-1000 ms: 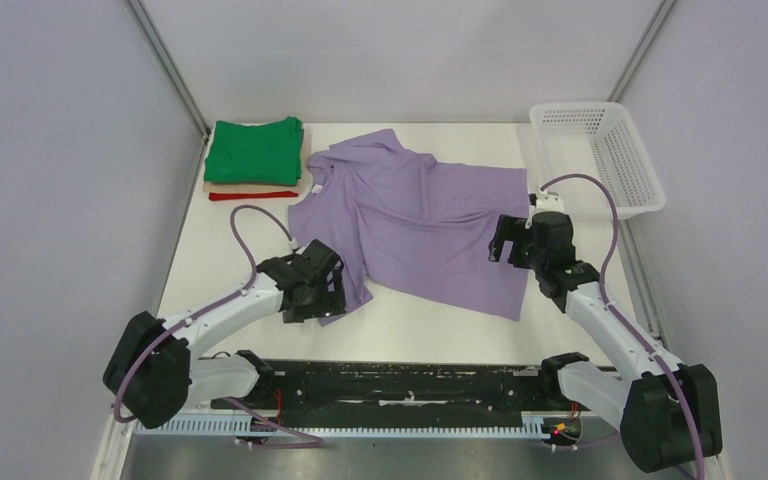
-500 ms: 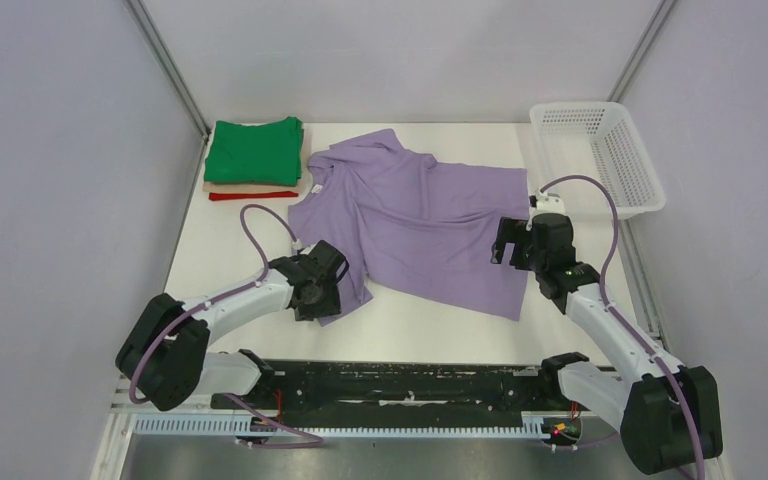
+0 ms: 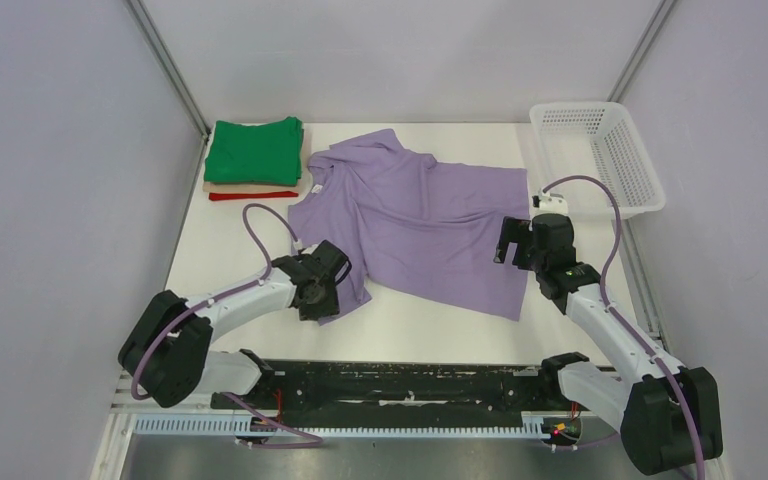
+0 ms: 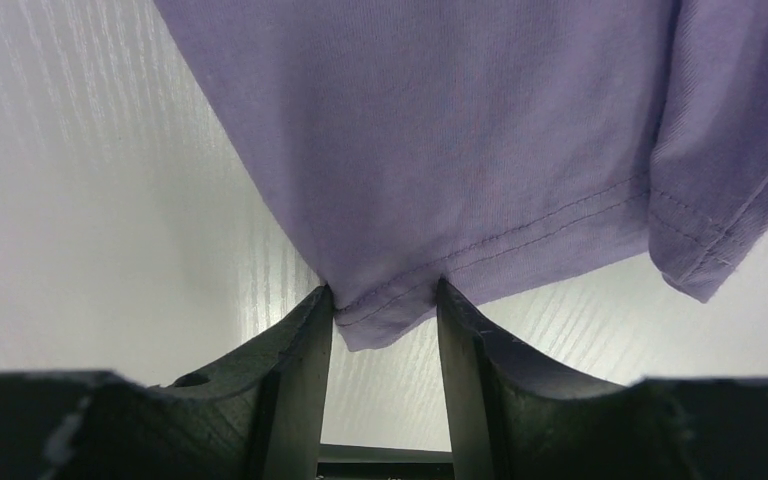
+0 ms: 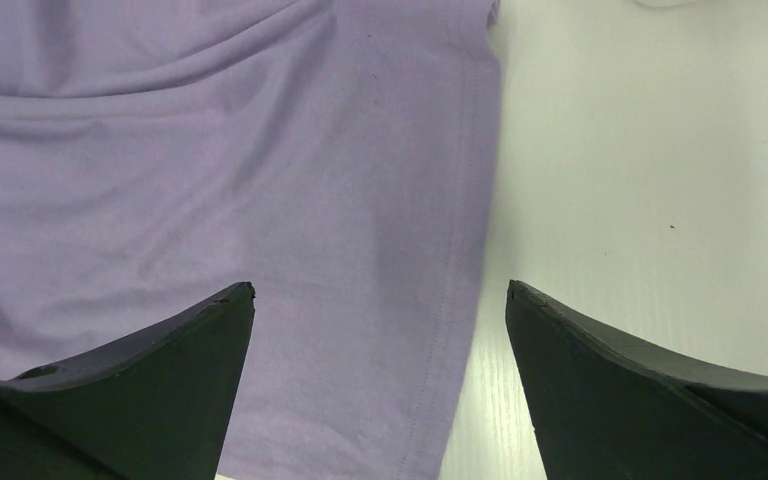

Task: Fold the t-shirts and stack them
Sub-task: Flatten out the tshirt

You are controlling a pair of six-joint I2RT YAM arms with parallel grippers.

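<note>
A lavender-purple t-shirt (image 3: 420, 215) lies spread and wrinkled on the white table (image 3: 230, 260). My left gripper (image 3: 332, 300) is down at the shirt's near-left sleeve. In the left wrist view its jaws (image 4: 384, 290) stand narrowly apart, with the hemmed sleeve corner (image 4: 385, 320) between the fingertips. My right gripper (image 3: 508, 242) is wide open above the shirt's right side. In the right wrist view (image 5: 380, 290) the shirt's hemmed edge (image 5: 460, 250) runs between its fingers. A folded stack sits at the back left: a green shirt (image 3: 255, 150) on a tan one (image 3: 250, 186) on a red one (image 3: 250, 195).
A white plastic mesh basket (image 3: 600, 150) stands at the back right corner, just beyond the right arm. Grey walls with metal frame posts close in the table on the left, back and right. The black base rail (image 3: 410, 385) runs along the near edge.
My left gripper has moved in and down onto the near-left sleeve corner, with its fingers now on either side of the hem. The right gripper has barely moved.
</note>
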